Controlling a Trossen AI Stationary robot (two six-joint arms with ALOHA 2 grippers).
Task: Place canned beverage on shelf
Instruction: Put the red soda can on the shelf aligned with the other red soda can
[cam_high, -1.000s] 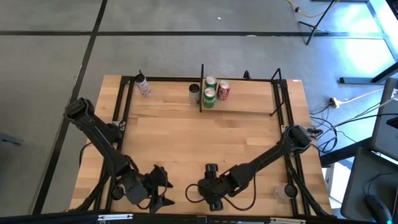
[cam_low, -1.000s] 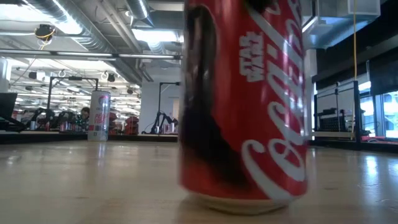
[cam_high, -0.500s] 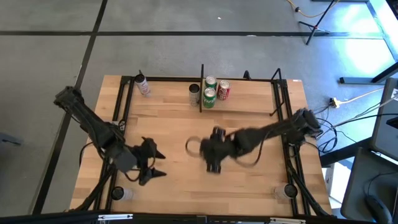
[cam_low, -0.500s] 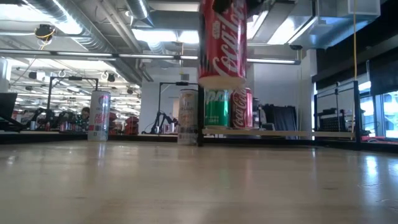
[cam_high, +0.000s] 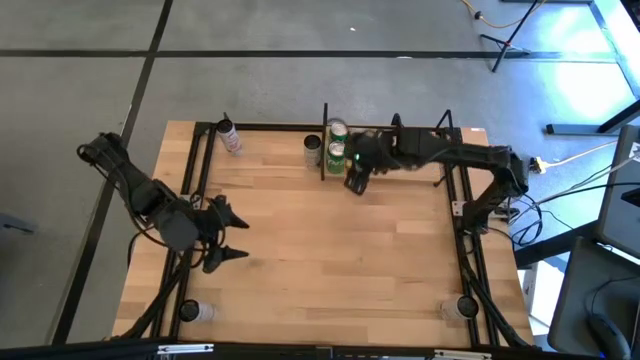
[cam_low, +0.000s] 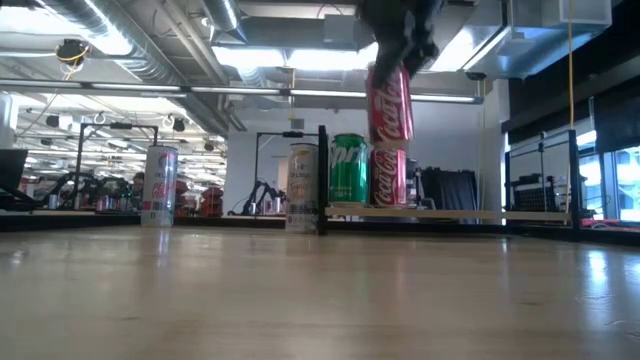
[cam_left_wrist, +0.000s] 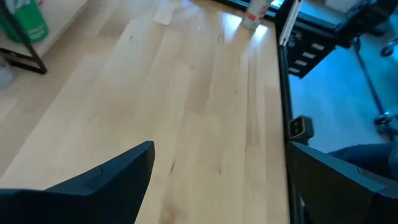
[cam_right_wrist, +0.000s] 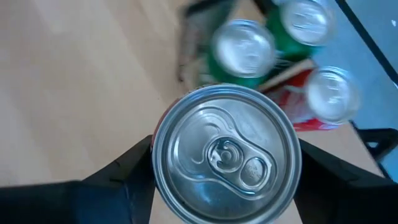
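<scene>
My right gripper (cam_high: 357, 172) is shut on a red cola can (cam_low: 389, 102) at the far middle of the table, over the shelf (cam_high: 400, 172), a pale board framed by thin black rods. Two green cans (cam_right_wrist: 244, 50) and a red can (cam_right_wrist: 328, 93) stand on their bases on the board below it. A silver can (cam_high: 312, 149) stands just left of the shelf's rod. My left gripper (cam_high: 224, 236) is open and empty over the table's left part. My right gripper pinches the red can between its two fingers (cam_right_wrist: 134, 169), on opposite sides of the can's wall just below its top rim (cam_right_wrist: 163, 163). The fingers come from above, pointing down. The can hangs nearly upright, lifted clear, above the red can on the shelf (cam_low: 388, 176).
A white can (cam_high: 230, 136) stands at the far left. Whitish cans sit at the near left (cam_high: 190, 310) and near right (cam_high: 463, 307) corners. Black rails (cam_high: 196, 165) run along both sides of the table. Bare wood lies in the middle.
My right gripper has lifted the red can off the table near its near edge and carried it up and toward the far edge, to above the shelf's cans. My left gripper has moved toward the far and left edges, staying open.
</scene>
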